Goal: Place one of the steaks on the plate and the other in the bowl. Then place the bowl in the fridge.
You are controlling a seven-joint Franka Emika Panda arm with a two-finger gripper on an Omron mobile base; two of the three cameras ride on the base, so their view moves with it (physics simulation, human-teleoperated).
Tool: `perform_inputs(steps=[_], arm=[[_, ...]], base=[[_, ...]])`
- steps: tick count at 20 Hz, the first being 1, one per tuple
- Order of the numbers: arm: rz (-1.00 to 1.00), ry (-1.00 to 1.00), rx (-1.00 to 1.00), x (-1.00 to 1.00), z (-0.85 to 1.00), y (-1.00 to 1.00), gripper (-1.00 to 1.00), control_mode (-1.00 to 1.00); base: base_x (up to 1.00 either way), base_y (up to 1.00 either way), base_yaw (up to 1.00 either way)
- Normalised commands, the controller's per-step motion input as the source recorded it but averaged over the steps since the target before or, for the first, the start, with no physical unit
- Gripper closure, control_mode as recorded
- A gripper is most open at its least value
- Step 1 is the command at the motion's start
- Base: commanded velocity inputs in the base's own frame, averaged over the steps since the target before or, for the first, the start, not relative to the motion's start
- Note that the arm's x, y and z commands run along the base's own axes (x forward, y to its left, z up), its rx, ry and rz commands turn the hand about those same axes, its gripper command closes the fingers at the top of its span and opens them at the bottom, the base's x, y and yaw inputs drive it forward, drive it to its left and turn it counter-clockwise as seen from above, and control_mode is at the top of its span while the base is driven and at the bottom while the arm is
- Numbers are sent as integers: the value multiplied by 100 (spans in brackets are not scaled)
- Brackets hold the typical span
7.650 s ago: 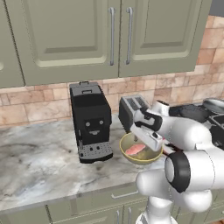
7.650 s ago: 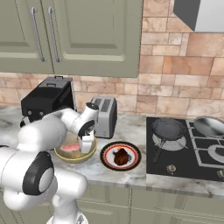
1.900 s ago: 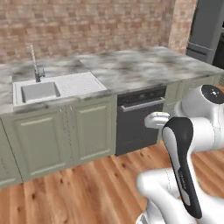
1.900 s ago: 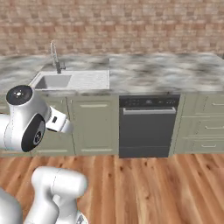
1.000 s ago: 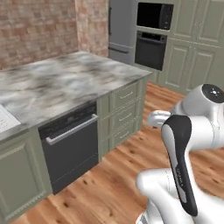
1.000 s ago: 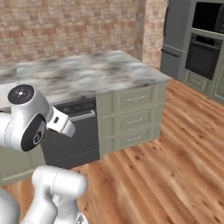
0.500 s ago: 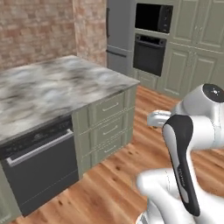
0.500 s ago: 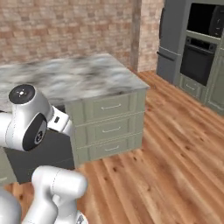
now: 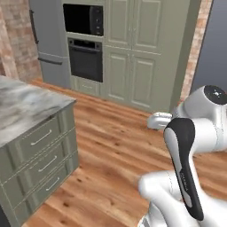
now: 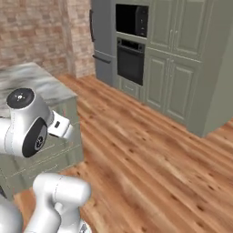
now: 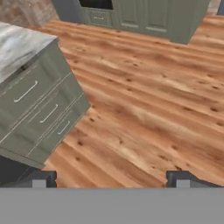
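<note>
Now the fridge [image 9: 46,42] stands at the far end of the room, tall and grey, closed, with its dark bar handle at the upper edge and the lower drawer line across it; in the right base view it [image 10: 102,41] sits just left of the black-windowed wall oven [image 10: 131,59]. The oven and the dark microwave [image 9: 83,18] above it are set into a run of pale green tall cabinets [image 9: 133,53], touching the fridge's side.

Nearer the robot, a marble-topped island [image 9: 31,104] with three green drawers [image 11: 43,114] fills the left foreground, and bare wood floor [image 10: 150,154] lies between it and the fridge.

The gripper [image 11: 111,178] hangs low with its two dark tips spread wide and nothing between them (only floorboards show in the gap), so it carries no bowl at this moment. The arm is folded close over the base, probably a tucked pose for driving rather than reaching.

Against the picture of half a second ago, the whole scene has swung: the island has slid off to the left and the fridge wall now faces the cameras more squarely and looms larger. That is the base turning and advancing, not the furniture moving. My judgement is that the robot is in transit toward the fridge, likely to open it first.
</note>
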Motion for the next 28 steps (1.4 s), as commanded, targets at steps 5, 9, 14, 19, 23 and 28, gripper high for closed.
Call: perform_inputs(steps=[5, 9, 14, 19, 23, 28], arm=[[0, 0, 0, 0, 0, 0, -100, 100], [0, 0, 0, 0, 0, 0, -100, 100], [0, 0, 0, 0, 0, 0, -100, 100], [0, 0, 0, 0, 0, 0, -100, 100], [0, 0, 0, 0, 0, 0, -100, 100], [0, 0, 0, 0, 0, 0, -100, 100]], base=[[95, -22, -28], [100, -20, 0], [100, -1, 0], [100, -51, 4], [100, -72, 8], [100, -21, 10]])
